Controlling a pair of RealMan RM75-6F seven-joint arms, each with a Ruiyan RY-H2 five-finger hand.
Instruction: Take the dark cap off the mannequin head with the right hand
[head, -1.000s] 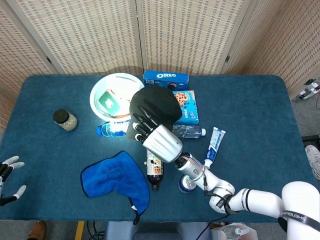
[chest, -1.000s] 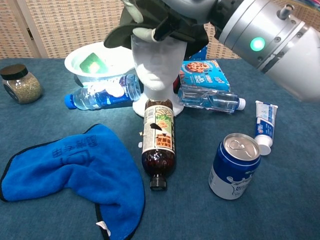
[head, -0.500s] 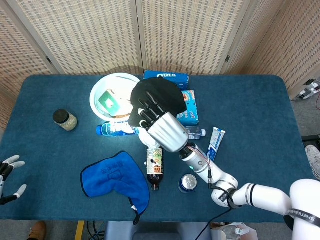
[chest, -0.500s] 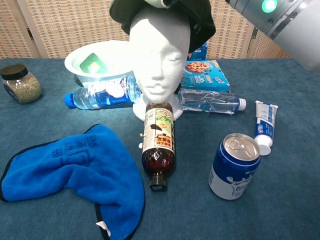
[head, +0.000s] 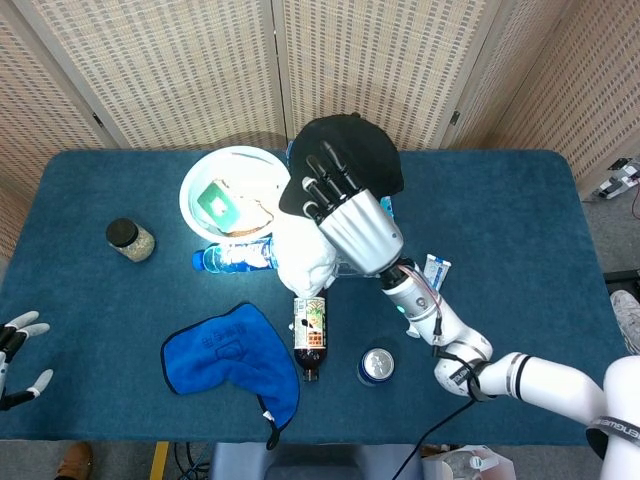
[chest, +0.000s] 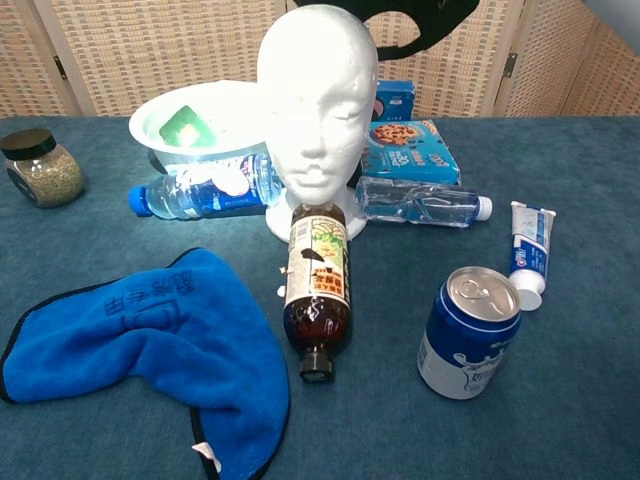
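Left hand (head: 18, 350) held still above the tabletop's (head: 520, 240) left edge, fingers apart, holding nothing. Further right: jar (chest: 40, 167), blue cloth (chest: 150, 345), white bowl (chest: 200, 120), water bottle (chest: 205, 190), bare white mannequin head (chest: 318, 110) upright, brown bottle (chest: 317, 290) lying in front of it. Right hand (head: 345, 205) raised above the head, gripping the dark cap (head: 352, 150), lifted clear. Soda can (chest: 470, 332) and toothpaste tube (chest: 528, 253) to the right.
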